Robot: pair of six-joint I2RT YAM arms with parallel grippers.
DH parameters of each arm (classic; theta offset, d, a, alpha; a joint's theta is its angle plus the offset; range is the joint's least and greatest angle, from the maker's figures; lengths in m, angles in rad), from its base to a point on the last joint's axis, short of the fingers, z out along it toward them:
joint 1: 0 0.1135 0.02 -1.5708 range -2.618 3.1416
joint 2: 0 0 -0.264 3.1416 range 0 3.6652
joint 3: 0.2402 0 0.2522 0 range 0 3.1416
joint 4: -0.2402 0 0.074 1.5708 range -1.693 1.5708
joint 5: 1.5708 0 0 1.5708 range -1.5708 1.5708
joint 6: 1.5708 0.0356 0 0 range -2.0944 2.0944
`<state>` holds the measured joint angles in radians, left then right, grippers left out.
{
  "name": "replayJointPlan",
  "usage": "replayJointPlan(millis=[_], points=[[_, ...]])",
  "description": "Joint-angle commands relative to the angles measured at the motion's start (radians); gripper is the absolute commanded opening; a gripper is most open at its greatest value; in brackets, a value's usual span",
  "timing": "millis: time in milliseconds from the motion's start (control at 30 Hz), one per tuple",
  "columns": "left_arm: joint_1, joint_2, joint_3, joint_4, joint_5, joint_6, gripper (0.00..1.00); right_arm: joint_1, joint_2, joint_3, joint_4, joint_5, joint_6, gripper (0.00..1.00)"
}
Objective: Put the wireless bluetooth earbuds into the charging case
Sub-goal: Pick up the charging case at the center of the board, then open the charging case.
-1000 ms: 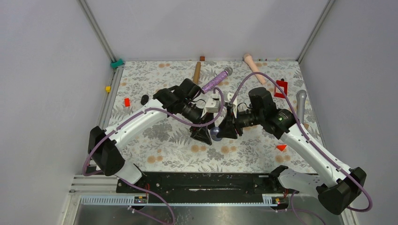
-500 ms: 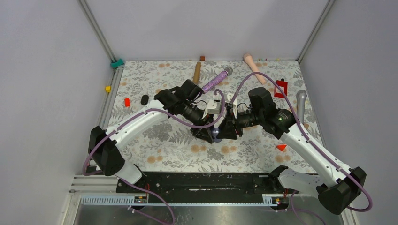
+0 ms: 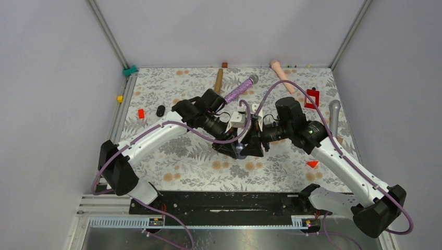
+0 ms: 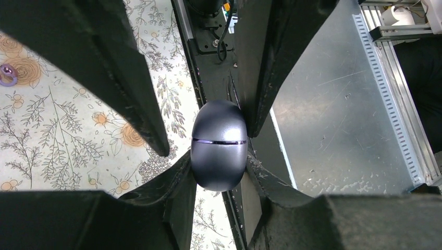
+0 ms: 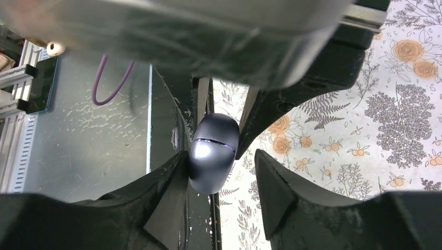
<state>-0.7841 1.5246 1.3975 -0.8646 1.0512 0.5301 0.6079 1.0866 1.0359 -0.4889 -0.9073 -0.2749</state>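
The charging case (image 4: 219,145) is a dark grey egg shape with a thin seam, closed, held above the floral mat. My left gripper (image 4: 219,164) is shut on its lower half, both fingers against its sides. My right gripper (image 5: 221,161) is open: its left finger touches the case (image 5: 212,152) and its right finger stands apart. In the top view both grippers meet at the case (image 3: 240,151), the left gripper (image 3: 233,148) on the left and the right gripper (image 3: 250,147) on the right. A tiny pale lilac earbud (image 4: 5,75) lies on the mat.
A purple microphone (image 3: 241,87), a brown one (image 3: 219,79), a pink one (image 3: 282,69) and a grey one (image 3: 334,112) lie at the back and right. Small red blocks (image 3: 140,113) (image 3: 312,163), a red frame (image 3: 311,97) and a small black oval (image 3: 160,110) lie around.
My left gripper has closed on the case and my right gripper has opened. The right arm has barely shifted.
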Motion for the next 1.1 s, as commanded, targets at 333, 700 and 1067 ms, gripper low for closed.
replayJointPlan(millis=[333, 700, 1067], points=[[-0.024, -0.046, -0.002, 0.016, 0.036, 0.024, 0.00, -0.017, -0.034, 0.020, -0.014, 0.060, -0.069, 0.72], [-0.016, -0.100, -0.031, 0.035, 0.028, 0.029, 0.00, -0.061, -0.084, 0.015, -0.014, 0.126, -0.092, 0.75], [0.016, -0.143, -0.053, 0.133, -0.044, -0.045, 0.00, -0.095, -0.160, 0.070, -0.072, 0.177, -0.106, 0.84]])
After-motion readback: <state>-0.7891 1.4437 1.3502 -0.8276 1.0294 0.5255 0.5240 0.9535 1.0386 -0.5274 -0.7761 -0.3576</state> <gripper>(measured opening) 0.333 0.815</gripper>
